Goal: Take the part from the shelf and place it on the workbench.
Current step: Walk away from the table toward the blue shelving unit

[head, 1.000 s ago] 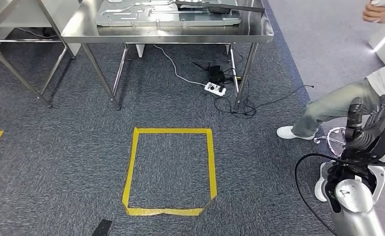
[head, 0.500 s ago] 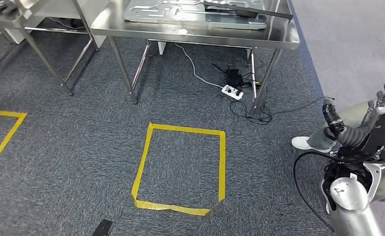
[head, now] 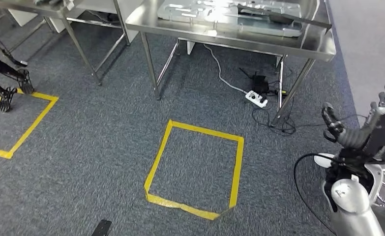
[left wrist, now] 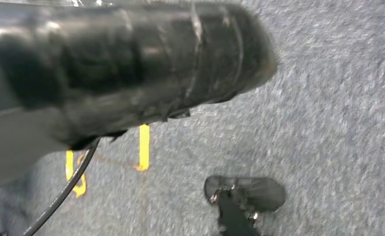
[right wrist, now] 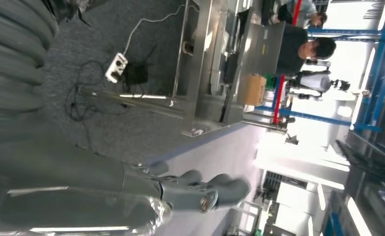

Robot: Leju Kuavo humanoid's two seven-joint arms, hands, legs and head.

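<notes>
The right hand [head: 362, 132] is raised at the robot's side, fingers loosely spread, apparently holding nothing. A long dark part [head: 283, 18] lies on the steel workbench [head: 323, 49], over a grey metal panel [head: 205, 10]. I cannot tell the left hand's state.

The surface [head: 259, 42] is cut off by the top edge of the head view, so the metal plate [head: 229, 12] on it is seen only in part. A second table [head: 43, 7] is cropped at the top left corner. The right robot hand [head: 362, 130] is cut by the right edge. The left wrist view is blurred, and a dark wrapped shape [left wrist: 131, 64] there cannot be identified.
</notes>
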